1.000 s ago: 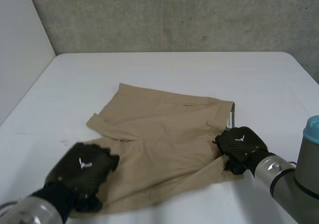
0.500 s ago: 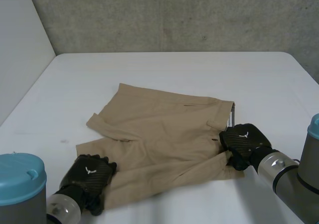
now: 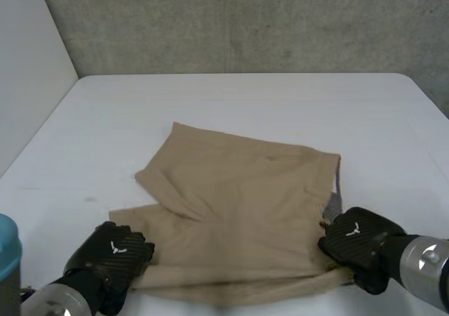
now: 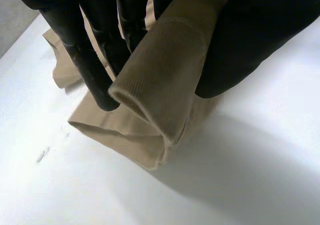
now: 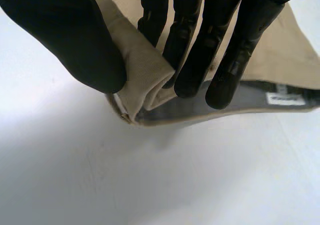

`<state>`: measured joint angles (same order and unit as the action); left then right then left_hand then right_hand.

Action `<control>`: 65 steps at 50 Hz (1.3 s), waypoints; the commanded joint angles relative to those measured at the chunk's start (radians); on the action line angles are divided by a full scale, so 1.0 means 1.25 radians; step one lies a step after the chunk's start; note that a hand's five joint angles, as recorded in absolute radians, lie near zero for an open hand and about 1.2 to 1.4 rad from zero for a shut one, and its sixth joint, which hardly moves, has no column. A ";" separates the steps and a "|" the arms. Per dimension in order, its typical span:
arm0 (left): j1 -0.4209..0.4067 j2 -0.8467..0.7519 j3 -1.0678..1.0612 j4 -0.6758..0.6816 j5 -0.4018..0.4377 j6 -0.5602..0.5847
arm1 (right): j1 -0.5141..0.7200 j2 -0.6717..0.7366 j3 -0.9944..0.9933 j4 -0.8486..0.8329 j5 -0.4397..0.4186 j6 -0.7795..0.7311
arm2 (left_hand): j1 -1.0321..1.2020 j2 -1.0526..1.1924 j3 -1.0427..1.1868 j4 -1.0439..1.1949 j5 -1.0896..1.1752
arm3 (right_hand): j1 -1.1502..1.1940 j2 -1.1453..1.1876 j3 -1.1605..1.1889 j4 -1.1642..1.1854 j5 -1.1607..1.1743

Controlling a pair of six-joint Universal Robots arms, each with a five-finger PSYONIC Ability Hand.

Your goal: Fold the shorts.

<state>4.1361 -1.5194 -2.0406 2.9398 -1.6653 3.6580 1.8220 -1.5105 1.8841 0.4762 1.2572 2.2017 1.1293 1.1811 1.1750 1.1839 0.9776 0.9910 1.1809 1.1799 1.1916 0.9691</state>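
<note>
Both hands have drawn back toward the near table edge since the last frame, and the shorts [image 3: 238, 203] have slid with them and now lie smoother on the white table [image 3: 245, 98]. Your left hand [image 3: 112, 254] pinches the near left corner, with fine-ribbed tan cloth rolled into a soft tube between thumb and fingers [image 4: 94, 75]. Your right hand [image 3: 359, 242] clamps the near waistband corner, where a grey lining [image 5: 250, 102] with a small white label [image 5: 285, 99] shows.
</note>
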 commanded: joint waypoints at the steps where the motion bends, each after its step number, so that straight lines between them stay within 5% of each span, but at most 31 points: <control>1: 0.009 -0.034 0.069 0.058 0.041 0.018 | -0.037 0.002 -0.044 -0.119 -0.012 0.106 | 0.183 0.142 0.147 0.140 0.165 | 0.324 0.172 0.173 0.164 0.202; 8: 0.014 -0.227 0.231 0.248 0.035 0.043 | -0.032 0.074 -0.129 -0.214 0.002 0.187 | 0.146 0.104 0.109 0.102 0.127 | 0.324 0.172 0.173 0.164 0.202; 16: 0.044 -0.497 0.480 0.413 0.034 0.149 | 0.047 0.224 -0.280 -0.318 0.151 0.194 | 0.143 0.102 0.107 0.100 0.125 | 0.324 0.172 0.173 0.164 0.202; 23: 0.043 -0.677 0.692 0.441 0.034 0.189 | 0.065 0.382 -0.425 -0.373 0.207 0.194 | 0.115 0.074 0.079 0.072 0.097 | 0.324 0.172 0.173 0.164 0.202; 30: 0.045 -0.842 0.926 0.444 0.030 0.192 | 0.085 0.525 -0.576 -0.439 0.275 0.190 | -0.079 -0.121 -0.116 -0.123 -0.098 | 0.324 0.172 0.173 0.164 0.202; 32: 0.045 -0.857 0.950 0.447 0.030 0.191 | 0.087 0.550 -0.609 -0.461 0.301 0.189 | -0.262 -0.303 -0.298 -0.306 -0.280 | 0.251 0.099 0.099 0.090 0.129; 33: 0.045 -0.866 0.968 0.450 0.029 0.191 | 0.087 0.556 -0.618 -0.467 0.307 0.189 | -0.498 -0.539 -0.534 -0.541 -0.516 | 0.064 -0.088 -0.087 -0.097 -0.058; 36: 0.041 -0.866 0.980 0.451 0.025 0.191 | 0.089 0.567 -0.642 -0.489 0.318 0.200 | -0.764 -0.805 -0.800 -0.808 -0.782 | -0.653 -0.805 -0.804 -0.814 -0.775; 42: 0.024 -0.823 0.952 0.460 -0.009 0.186 | 0.085 0.501 -0.631 -0.525 0.317 0.257 | -0.764 -0.805 -0.800 -0.808 -0.782 | -0.653 -0.805 -0.804 -0.814 -0.775; 50: 0.027 -0.569 0.688 0.455 -0.059 0.142 | 0.081 0.310 -0.504 -0.447 0.296 0.338 | -0.764 -0.805 -0.800 -0.808 -0.782 | -0.653 -0.805 -0.804 -0.814 -0.775; 58: 0.027 -0.359 0.390 0.454 -0.050 -0.069 | 0.048 0.250 -0.299 -0.271 0.179 0.377 | -0.764 -0.805 -0.800 -0.808 -0.782 | -0.653 -0.805 -0.804 -0.814 -0.775; 65: 0.025 -0.301 0.267 0.436 -0.025 -0.267 | 0.031 0.250 -0.173 -0.356 0.123 0.435 | -0.764 -0.805 -0.800 -0.808 -0.782 | -0.593 -0.745 -0.744 -0.754 -0.715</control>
<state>4.1690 -1.9398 -1.6036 3.4992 -1.7187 3.5031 1.8807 -1.2053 1.5458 0.1170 1.4649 2.6930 0.1974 0.2075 0.2158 0.2054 0.0482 0.2081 0.2273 0.2178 0.2412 0.0746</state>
